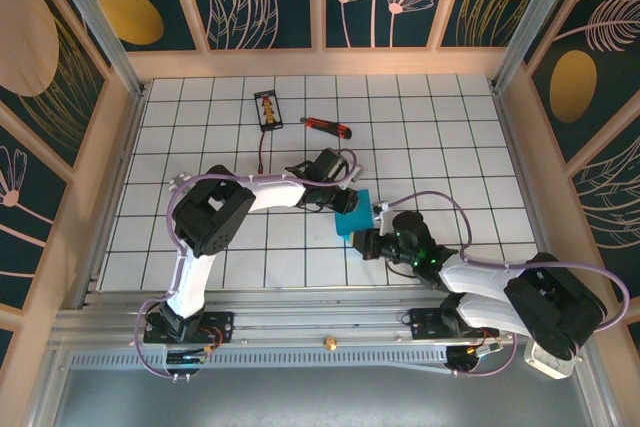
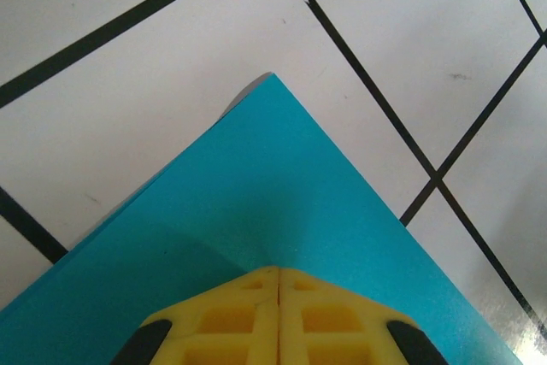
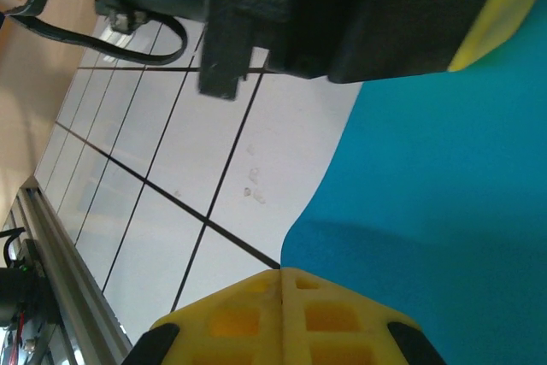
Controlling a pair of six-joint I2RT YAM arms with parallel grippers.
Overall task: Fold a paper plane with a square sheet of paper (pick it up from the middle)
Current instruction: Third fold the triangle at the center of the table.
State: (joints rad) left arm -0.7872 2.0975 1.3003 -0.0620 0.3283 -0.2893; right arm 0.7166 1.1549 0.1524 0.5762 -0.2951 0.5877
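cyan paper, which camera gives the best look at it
The left wrist view: the cyan paper shows a sharp corner and two straight edges over the tiled table, ahead of the left gripper. The top view shows it small and partly covered; the right wrist view, a curved edge.

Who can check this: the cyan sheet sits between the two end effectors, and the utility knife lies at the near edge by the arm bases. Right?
Not quite. The top external view shows the utility knife near the far edge of the table, not the near edge. The rest holds.
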